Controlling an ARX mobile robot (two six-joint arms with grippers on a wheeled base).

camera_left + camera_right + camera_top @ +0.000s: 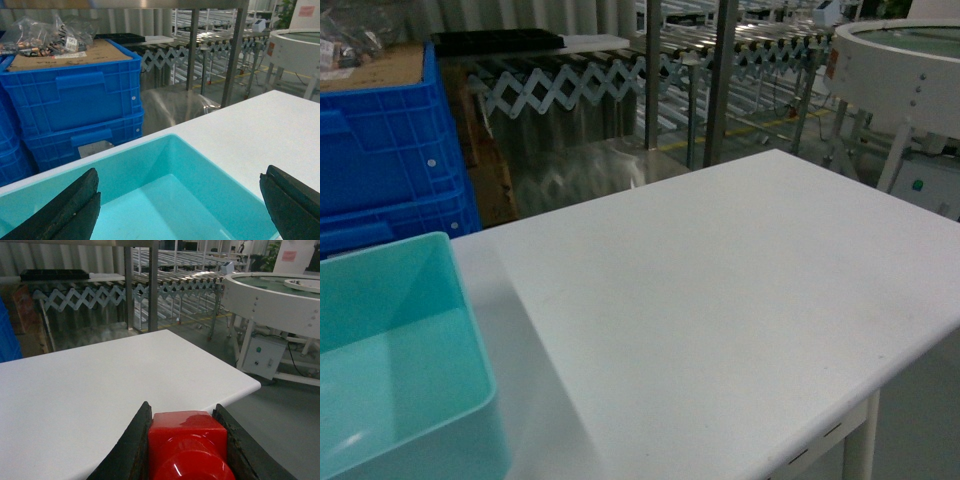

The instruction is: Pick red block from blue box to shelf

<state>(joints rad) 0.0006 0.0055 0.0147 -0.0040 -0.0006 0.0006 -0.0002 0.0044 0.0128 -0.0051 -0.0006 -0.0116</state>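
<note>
The red block (187,437) shows only in the right wrist view, held stud toward the camera. My right gripper (184,450) is shut on the red block, above the white table (100,385) near its right-hand edge. In the left wrist view my left gripper (180,202) stands wide open over the blue box (220,172), a turquoise tub whose visible inside is bare. The blue box (470,345) sits at the table's near left corner in the head view. The steel uprights of the shelf (721,80) rise behind the table. Neither gripper shows in the head view.
Dark blue ribbed crates (380,160) are stacked left of the table, topped with cardboard and a bag of parts (45,35). A roller conveyor on scissor legs (580,85) runs behind. A round white machine (900,70) stands at the right.
</note>
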